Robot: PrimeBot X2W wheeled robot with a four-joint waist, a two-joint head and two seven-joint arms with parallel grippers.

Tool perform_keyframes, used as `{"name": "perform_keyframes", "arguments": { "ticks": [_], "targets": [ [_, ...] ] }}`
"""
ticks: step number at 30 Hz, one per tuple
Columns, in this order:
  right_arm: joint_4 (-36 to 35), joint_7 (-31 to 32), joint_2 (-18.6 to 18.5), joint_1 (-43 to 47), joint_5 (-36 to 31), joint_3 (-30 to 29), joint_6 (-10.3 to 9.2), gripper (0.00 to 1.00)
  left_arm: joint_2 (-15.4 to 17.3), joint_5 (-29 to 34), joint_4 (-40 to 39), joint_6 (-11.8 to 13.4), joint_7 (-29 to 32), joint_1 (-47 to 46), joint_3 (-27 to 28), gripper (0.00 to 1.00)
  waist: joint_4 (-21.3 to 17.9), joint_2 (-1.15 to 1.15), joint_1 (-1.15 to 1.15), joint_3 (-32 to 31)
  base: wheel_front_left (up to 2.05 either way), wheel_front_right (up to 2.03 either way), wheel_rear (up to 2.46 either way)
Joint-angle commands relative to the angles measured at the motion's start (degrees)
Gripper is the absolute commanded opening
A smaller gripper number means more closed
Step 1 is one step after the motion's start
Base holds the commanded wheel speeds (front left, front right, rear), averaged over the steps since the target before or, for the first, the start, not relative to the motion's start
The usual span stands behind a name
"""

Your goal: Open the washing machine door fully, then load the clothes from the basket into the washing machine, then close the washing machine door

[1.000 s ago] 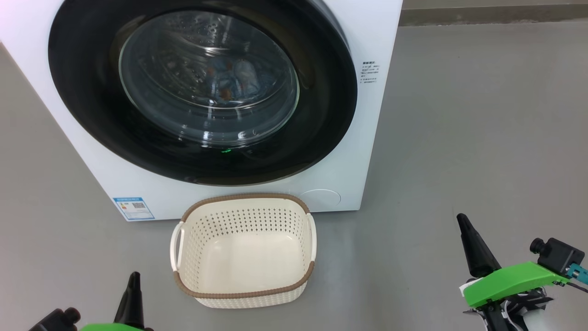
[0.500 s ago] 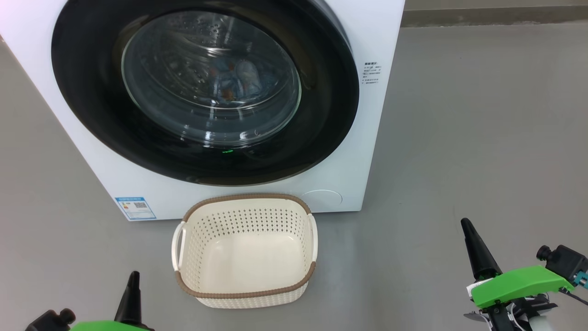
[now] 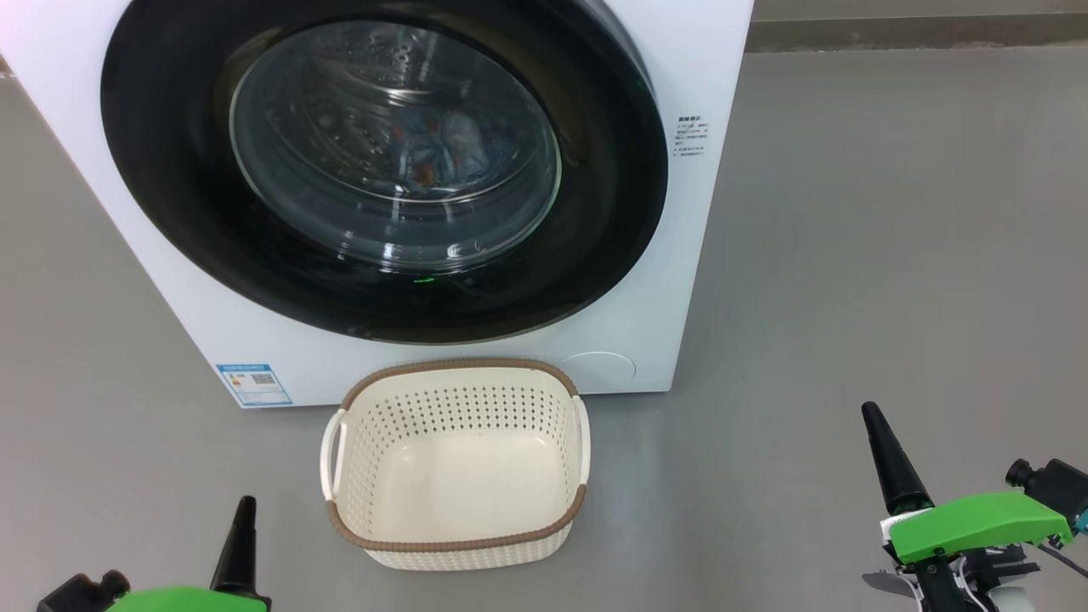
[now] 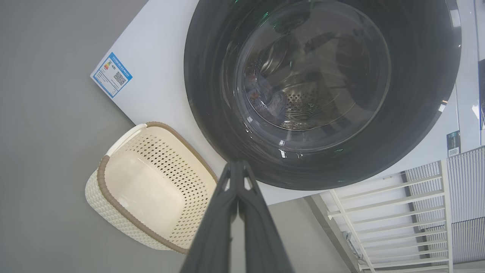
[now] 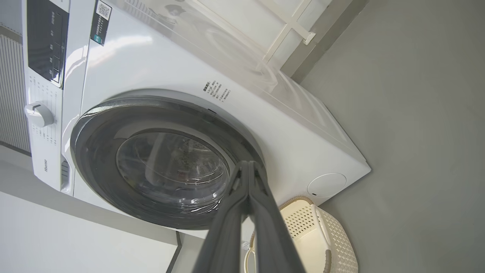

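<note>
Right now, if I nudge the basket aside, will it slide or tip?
The basket looks empty and thin perforated plastic, so probably very light. On the smooth floor it would likely slide, not tip: it sits wide and low.

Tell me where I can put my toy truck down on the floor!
Biggest bare floor: right of the washer and basket, ahead of the right gripper. Smaller patch: left of the basket, below the blue label, ahead of the left gripper. The basket is bare inside too. Crowded: between basket and washer front.
</note>
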Motion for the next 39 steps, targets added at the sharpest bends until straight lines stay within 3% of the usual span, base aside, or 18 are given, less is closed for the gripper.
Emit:
{"name": "perform_keyframes", "arguments": {
  "ticks": [1,39],
  "targets": [
    [-1.8,0.3,0.0,-0.4,1.3,0.3,-0.02,0.00,0.8,-1.4,-1.4,0.0,0.4,-2.5,1.5,0.00,0.0,0.00,0.00,0.0,0.00,0.00,0.00],
    [-3.3,6.5,2.8,1.0,20.8,-4.2,-0.06,0.00,0.9,-21.5,-1.5,-0.1,6.7,-3.8,4.0,0.00,0.8,0.00,0.00,-0.4,0.00,0.00,0.00]
  ]
}}
